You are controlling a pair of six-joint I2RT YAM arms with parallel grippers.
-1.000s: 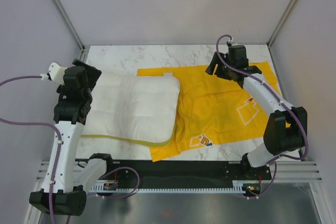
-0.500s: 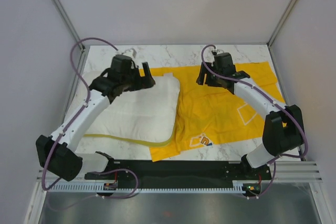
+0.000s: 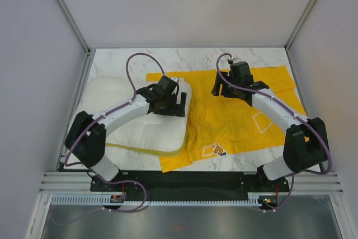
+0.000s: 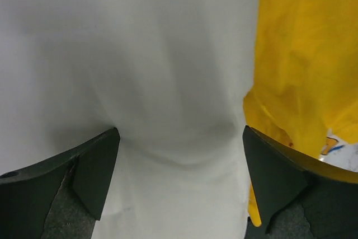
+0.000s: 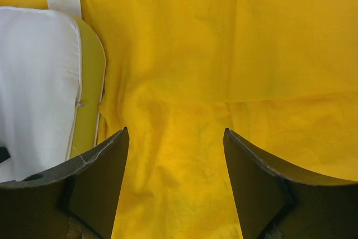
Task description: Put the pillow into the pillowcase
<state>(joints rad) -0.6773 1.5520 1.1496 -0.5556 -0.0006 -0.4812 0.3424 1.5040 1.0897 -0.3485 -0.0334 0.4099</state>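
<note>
The plump white pillow (image 3: 126,116) with its yellow edge band lies on the left of the table, its right end on the yellow pillowcase (image 3: 240,113). My left gripper (image 3: 178,102) is open over the pillow's right end; white pillow (image 4: 168,71) fills the left wrist view between the spread fingers, with yellow cloth (image 4: 302,54) at the right. My right gripper (image 3: 222,89) is open above the pillowcase's far middle. In the right wrist view its fingers straddle yellow fabric (image 5: 224,71), with the pillow's corner (image 5: 39,82) at the left.
The marbled table (image 3: 123,62) is fenced by grey walls on three sides. A black rail (image 3: 190,180) runs along the near edge. The printed cartoon patch (image 3: 215,150) lies at the pillowcase's near edge.
My left arm has swung from the table's left side across the pillow to its right end. My right gripper has shifted slightly left and nearer over the pillowcase.
</note>
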